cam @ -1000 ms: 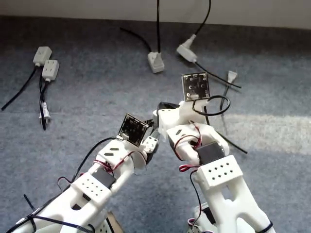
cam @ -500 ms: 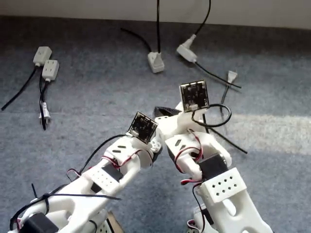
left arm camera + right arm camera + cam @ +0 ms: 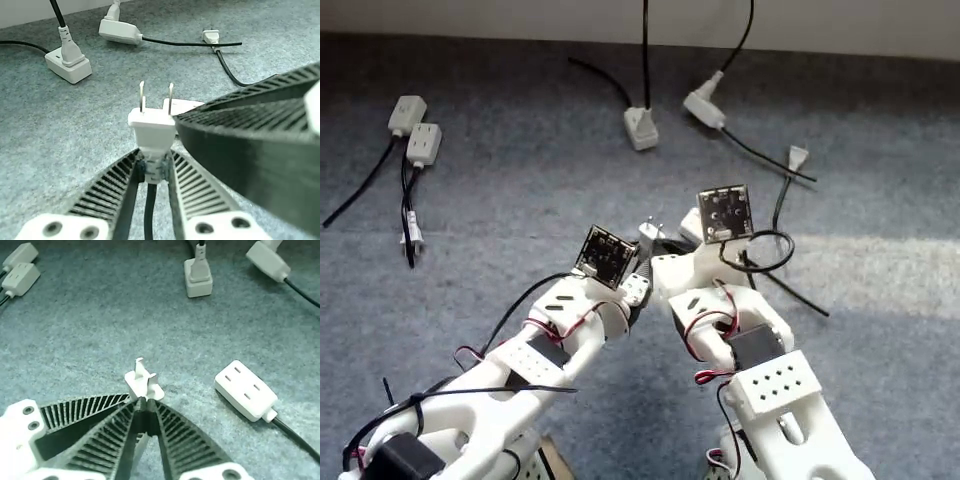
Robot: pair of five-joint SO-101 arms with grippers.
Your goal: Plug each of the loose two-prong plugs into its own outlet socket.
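A white two-prong plug [image 3: 151,127] stands prongs-up between the two arms near the middle of the carpet [image 3: 648,233]. My left gripper [image 3: 152,161] is shut on its neck, and the black cord runs down between the fingers. My right gripper [image 3: 145,401] comes in from the side, shut with its tips close to the plug's body [image 3: 143,386]. A white outlet socket [image 3: 245,390] on a black cord lies on the carpet just beyond the plug [image 3: 182,106].
At the back lie a socket block with a white plug in it [image 3: 640,128], a white adapter on a cord [image 3: 705,108] and a small loose plug [image 3: 798,157]. Two white sockets [image 3: 415,130] lie far left. Black cords trail over the grey carpet [image 3: 520,190].
Both arms have closed in on each other at the centre. The plug now shows prongs-up between them, and the right wrist has dropped slightly lower.
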